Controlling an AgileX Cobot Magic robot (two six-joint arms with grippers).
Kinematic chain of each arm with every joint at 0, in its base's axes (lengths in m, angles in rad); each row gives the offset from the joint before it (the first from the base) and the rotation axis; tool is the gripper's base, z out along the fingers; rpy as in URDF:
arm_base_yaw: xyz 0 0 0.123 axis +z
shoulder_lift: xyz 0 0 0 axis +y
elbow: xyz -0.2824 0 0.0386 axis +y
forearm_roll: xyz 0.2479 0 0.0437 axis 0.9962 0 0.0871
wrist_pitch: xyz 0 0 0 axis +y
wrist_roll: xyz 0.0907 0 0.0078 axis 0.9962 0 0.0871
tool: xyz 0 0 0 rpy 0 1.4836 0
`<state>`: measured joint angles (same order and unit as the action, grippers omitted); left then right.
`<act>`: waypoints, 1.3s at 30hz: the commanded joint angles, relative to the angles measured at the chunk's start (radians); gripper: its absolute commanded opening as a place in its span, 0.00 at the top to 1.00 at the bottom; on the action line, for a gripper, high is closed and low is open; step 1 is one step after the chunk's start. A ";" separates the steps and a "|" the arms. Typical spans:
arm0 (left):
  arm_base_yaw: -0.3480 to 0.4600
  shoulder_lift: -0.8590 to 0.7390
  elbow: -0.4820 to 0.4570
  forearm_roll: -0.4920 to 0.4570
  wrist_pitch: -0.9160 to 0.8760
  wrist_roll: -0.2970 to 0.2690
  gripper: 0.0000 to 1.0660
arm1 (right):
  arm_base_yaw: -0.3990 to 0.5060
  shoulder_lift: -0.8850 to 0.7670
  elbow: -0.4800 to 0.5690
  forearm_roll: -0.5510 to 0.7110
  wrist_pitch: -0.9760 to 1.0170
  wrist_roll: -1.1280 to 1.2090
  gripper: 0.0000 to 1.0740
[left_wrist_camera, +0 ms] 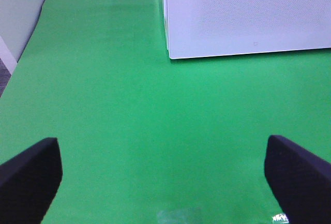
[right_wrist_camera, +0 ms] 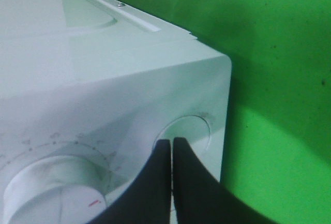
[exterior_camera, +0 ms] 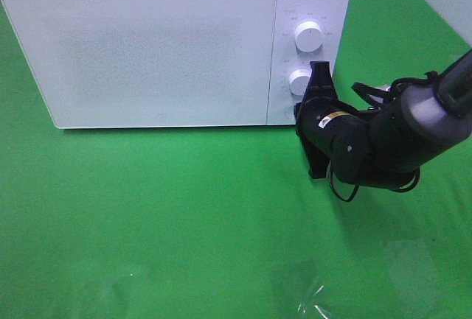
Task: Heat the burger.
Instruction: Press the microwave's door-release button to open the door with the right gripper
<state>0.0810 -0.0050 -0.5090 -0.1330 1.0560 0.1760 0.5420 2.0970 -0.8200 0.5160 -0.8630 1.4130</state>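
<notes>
The burger is out of view. A white microwave [exterior_camera: 162, 46] stands at the back of the green table with its door closed. My right gripper [exterior_camera: 298, 110] is shut with nothing in it, and its tips [right_wrist_camera: 171, 142] are at the round button [right_wrist_camera: 189, 128] in the bottom corner of the control panel, just below the lower knob [exterior_camera: 299, 81]. Whether the tips touch the button I cannot tell. My left gripper [left_wrist_camera: 164, 177] is open over bare green cloth, some way in front of the microwave's left corner [left_wrist_camera: 170, 53]. It holds nothing and does not show in the exterior high view.
An upper knob [exterior_camera: 308, 35] sits above the lower one. A patch of clear film [exterior_camera: 313, 297] lies on the cloth near the front edge. A pale wall [left_wrist_camera: 20, 12] borders the table on the left.
</notes>
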 commanded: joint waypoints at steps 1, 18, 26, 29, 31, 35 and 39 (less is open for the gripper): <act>0.003 -0.020 0.004 -0.002 -0.012 -0.005 0.06 | -0.005 0.017 -0.013 -0.009 0.000 -0.004 1.00; 0.003 -0.020 0.004 -0.002 -0.012 -0.005 0.06 | -0.005 0.054 -0.079 0.031 -0.086 -0.003 1.00; 0.003 -0.020 0.004 -0.002 -0.012 -0.005 0.06 | -0.005 0.057 -0.101 0.082 -0.188 -0.022 1.00; 0.003 -0.020 0.004 -0.002 -0.012 -0.005 0.06 | -0.005 0.057 -0.102 0.120 -0.256 -0.022 1.00; 0.003 -0.020 0.004 -0.002 -0.012 -0.005 0.06 | -0.005 0.057 -0.105 0.130 -0.265 -0.022 1.00; 0.003 -0.020 0.004 -0.002 -0.012 -0.005 0.06 | -0.005 0.057 -0.135 0.178 -0.298 -0.029 1.00; 0.003 -0.020 0.004 -0.002 -0.012 -0.005 0.06 | -0.005 0.057 -0.175 0.229 -0.351 -0.077 1.00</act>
<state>0.0810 -0.0050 -0.5090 -0.1330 1.0560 0.1760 0.5790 2.1750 -0.9310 0.7290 -0.9310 1.3650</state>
